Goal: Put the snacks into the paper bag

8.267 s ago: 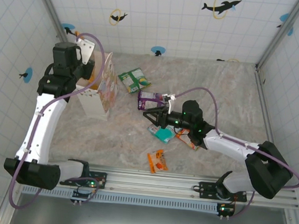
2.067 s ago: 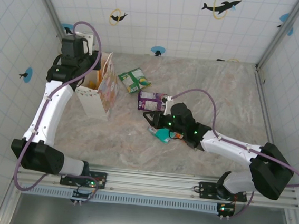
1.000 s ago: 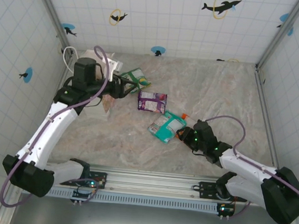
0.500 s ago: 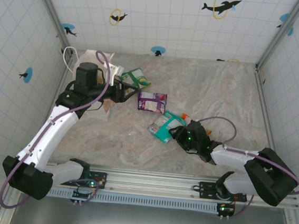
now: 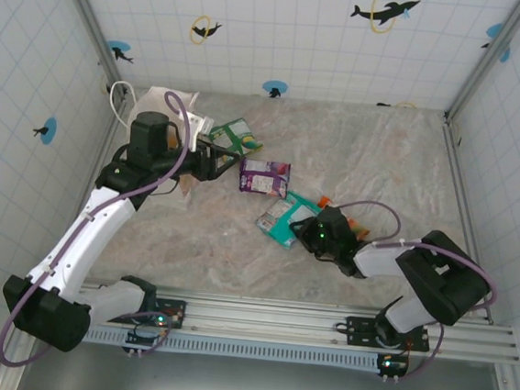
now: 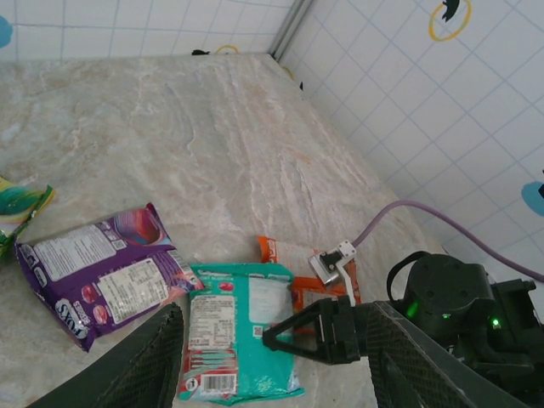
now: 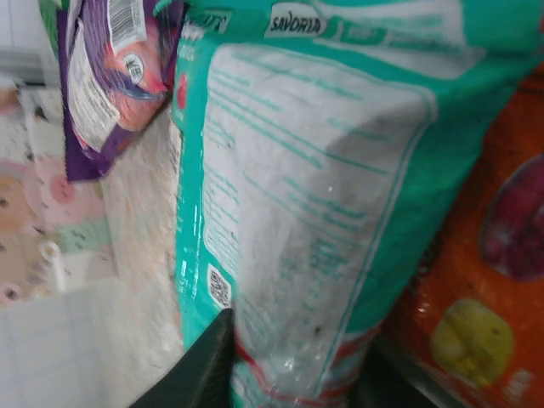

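Now that it has slid forward, the right pincer [image 5: 301, 228] is closing on the teal packet [image 5: 278, 219].

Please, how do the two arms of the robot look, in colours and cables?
The left arm and the right arm are alike: white links, black joints, a black pincer at the tip. A purple cable runs along each. Small green lights glow near the right pincer.

The left arm stretches forward, left gripper [image 5: 228, 160] open and empty, up-left of the packet [image 5: 281, 220]. The right arm folds low, right gripper [image 5: 305, 227] closing on the packet's right edge.
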You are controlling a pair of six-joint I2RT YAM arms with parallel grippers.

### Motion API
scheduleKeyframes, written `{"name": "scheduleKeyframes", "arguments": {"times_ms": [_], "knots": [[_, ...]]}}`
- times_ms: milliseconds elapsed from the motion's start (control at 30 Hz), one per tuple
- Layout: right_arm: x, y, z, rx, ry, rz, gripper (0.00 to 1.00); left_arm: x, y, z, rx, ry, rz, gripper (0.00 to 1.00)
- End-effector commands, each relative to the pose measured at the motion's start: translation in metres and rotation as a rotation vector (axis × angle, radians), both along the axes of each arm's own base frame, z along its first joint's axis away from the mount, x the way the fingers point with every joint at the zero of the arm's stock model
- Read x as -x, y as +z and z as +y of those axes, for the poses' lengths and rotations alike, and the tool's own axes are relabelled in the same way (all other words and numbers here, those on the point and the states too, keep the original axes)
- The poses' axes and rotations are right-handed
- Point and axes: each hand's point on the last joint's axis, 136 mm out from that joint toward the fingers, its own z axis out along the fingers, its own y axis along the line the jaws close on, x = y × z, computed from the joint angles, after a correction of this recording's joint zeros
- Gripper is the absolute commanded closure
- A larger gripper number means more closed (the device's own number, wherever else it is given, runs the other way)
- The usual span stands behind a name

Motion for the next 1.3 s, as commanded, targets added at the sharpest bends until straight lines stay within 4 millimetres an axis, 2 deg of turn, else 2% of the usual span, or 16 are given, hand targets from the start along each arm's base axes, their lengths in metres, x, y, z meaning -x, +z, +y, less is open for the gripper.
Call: {"name": "scheduleKeyframes", "arguments": {"times_ms": [0, 133, 367, 633, 800, 867, 900, 1133, 1267], "knots": [[-0.016, 0.019, 0.011, -0.036, 0.008, -0.066, 0.78, 0.003, -0.001, -0.003, 0.007, -0.018, -0.006, 0.42], [-0.013, 0.022, 0.012, -0.036, 0.024, -0.079, 0.86, 0.003, -0.004, -0.003, -0.001, -0.021, 0.001, 0.41], [-0.01, 0.034, 0.008, -0.015, 0.056, -0.126, 0.93, 0.004, -0.007, -0.004, 0.001, -0.029, 0.018, 0.41], [0.009, 0.063, -0.01, -0.092, 0.096, -0.277, 1.0, 0.012, -0.018, -0.001, -0.007, -0.023, 0.067, 0.41], [0.008, 0.1, -0.012, -0.133, 0.163, -0.42, 1.0, 0.016, -0.02, -0.006, 0.072, -0.018, 0.13, 0.41], [0.006, 0.118, -0.012, -0.158, 0.195, -0.486, 1.0, 0.016, -0.014, -0.009, 0.116, -0.017, 0.135, 0.41], [0.005, 0.127, -0.012, -0.169, 0.207, -0.51, 1.0, 0.016, -0.02, -0.009, 0.125, -0.013, 0.153, 0.41], [-0.002, 0.2, -0.005, -0.283, 0.342, -0.726, 1.0, 0.022, -0.013, -0.019, 0.23, -0.052, 0.162, 0.36], [-0.003, 0.246, 0.001, -0.342, 0.411, -0.858, 1.0, 0.02, -0.016, -0.023, 0.259, -0.061, 0.182, 0.32]]}}
